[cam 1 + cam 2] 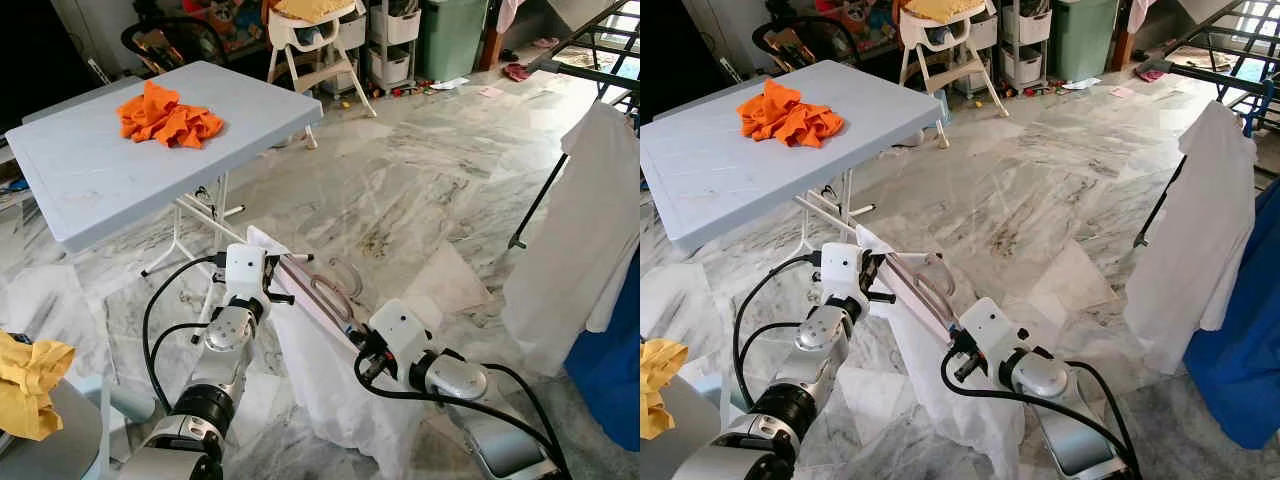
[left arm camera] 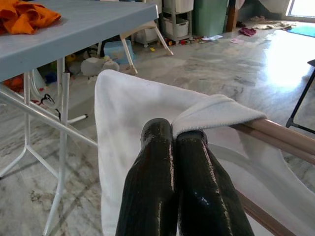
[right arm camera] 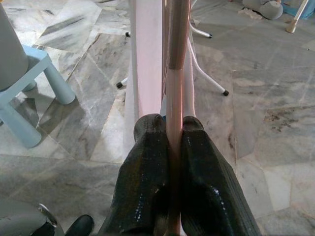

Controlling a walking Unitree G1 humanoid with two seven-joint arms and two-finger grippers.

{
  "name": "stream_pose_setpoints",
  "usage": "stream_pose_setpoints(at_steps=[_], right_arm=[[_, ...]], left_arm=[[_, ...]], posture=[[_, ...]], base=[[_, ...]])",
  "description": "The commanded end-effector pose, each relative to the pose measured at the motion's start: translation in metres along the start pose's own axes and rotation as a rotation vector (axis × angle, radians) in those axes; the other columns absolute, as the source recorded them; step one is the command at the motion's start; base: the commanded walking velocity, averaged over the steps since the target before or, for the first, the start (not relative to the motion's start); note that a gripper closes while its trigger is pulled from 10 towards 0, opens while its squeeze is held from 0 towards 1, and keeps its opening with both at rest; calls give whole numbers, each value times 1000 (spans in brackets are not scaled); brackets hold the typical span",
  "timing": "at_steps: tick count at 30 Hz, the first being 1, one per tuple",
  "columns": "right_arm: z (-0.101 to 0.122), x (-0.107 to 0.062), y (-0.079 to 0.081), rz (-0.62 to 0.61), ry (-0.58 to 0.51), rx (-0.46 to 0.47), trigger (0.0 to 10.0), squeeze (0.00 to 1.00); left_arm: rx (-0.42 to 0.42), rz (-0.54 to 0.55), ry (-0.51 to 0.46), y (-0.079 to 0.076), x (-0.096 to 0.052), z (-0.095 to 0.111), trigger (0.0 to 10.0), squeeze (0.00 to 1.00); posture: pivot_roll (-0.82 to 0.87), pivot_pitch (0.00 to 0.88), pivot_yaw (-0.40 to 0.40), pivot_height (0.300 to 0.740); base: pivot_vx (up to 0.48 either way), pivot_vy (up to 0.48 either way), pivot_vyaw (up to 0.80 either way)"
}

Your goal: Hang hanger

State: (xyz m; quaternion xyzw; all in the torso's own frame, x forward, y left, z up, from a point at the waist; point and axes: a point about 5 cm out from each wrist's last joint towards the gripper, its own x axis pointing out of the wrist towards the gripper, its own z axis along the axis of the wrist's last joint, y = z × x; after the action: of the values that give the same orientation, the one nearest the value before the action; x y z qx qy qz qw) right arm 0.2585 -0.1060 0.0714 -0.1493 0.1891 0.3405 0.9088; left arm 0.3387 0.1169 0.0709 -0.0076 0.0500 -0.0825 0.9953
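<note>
Both grippers pinch the hanger (image 1: 318, 296) and its white cloth (image 1: 330, 385): right gripper (image 1: 366, 352) at 5 o'clock, left gripper (image 1: 272, 281) at 10. Drying rack (image 1: 590, 62) waits toward 2 o'clock.

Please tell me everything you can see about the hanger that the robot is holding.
The hanger looks like pinkish plastic, with a thin bar and a curved hook. It is held tilted above the marble floor. A white cloth hangs over it. The left pincer pinches the cloth-covered end; the right pincer clamps the bar.
</note>
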Motion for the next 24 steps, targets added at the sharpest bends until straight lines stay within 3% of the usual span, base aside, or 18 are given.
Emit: stream_pose_setpoints(at_steps=[1,11,17,24], right_arm=[[4,2,3,11,-19,-3,10000,0],[-3,0,4,35,20,-21,10000,0],[-17,-6,-7,31,95,-72,10000,0],[-42,-16,-26,6,240,-222,10000,0]], left_arm=[[11,50,-10,15,3,6,0,0],[46,99,-23,27,5,13,0,0],[72,121,-63,35,8,24,0,0],[82,164,-60,47,8,27,0,0]], posture=[[-189,0,156,740],[-187,0,155,740],[-187,0,153,740],[-187,0,152,740]], base=[[0,0,0],[0,0,0],[0,0,0],[0,0,0]])
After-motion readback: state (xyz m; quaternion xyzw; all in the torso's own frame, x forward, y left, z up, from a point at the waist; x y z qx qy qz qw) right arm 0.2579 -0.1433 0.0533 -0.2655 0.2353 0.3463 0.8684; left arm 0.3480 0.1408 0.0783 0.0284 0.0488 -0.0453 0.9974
